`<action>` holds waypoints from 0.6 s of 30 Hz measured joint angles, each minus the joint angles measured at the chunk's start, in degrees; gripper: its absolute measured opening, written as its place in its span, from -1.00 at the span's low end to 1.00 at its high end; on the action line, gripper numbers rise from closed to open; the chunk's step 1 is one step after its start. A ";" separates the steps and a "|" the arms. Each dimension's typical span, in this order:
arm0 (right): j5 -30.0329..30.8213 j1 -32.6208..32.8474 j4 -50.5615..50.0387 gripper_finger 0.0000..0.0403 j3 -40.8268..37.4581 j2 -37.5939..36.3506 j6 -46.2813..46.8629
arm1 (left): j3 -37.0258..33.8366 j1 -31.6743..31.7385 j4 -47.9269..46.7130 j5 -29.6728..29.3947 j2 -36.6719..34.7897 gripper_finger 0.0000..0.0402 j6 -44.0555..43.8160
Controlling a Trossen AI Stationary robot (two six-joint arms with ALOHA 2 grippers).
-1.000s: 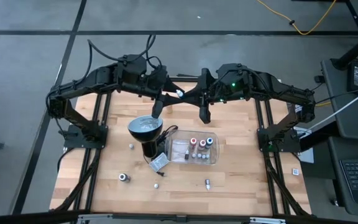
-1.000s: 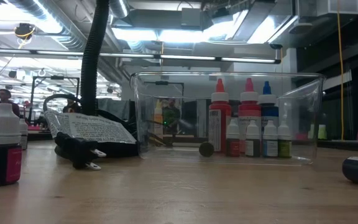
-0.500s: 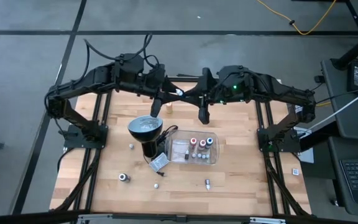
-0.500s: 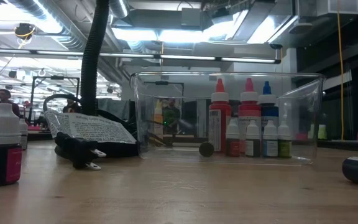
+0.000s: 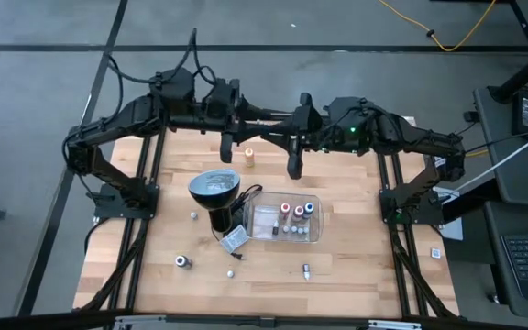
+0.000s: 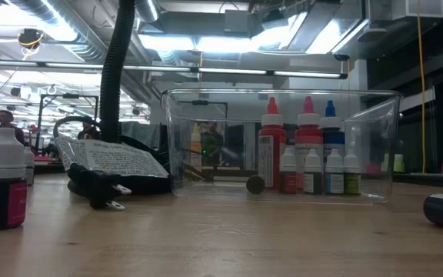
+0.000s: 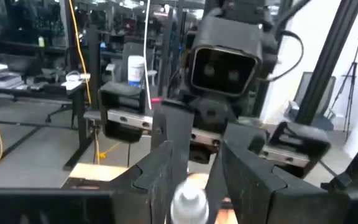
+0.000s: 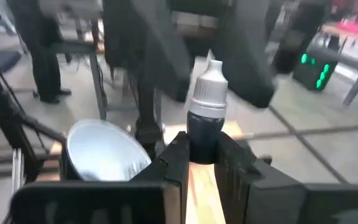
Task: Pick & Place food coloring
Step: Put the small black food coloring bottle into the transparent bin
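Your left gripper (image 7: 188, 168) shows only a white cap (image 7: 189, 198) between its fingers, the bottle body cut off. Your right gripper (image 8: 202, 158) pinches a dark, grey-capped bottle (image 8: 205, 118) upright, both behind the clear tray (image 5: 312, 231). Seven bottles (image 6: 310, 158) stand inside that tray.

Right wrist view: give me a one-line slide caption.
Right gripper shut on a small dark food coloring bottle with a white dropper cap, held to the right of the black lamp's round silvery head.
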 joint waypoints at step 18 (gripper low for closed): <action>3.05 0.00 7.39 -0.69 0.01 -0.59 -2.26 | 0.01 0.04 2.70 -2.66 -0.36 -0.30 1.79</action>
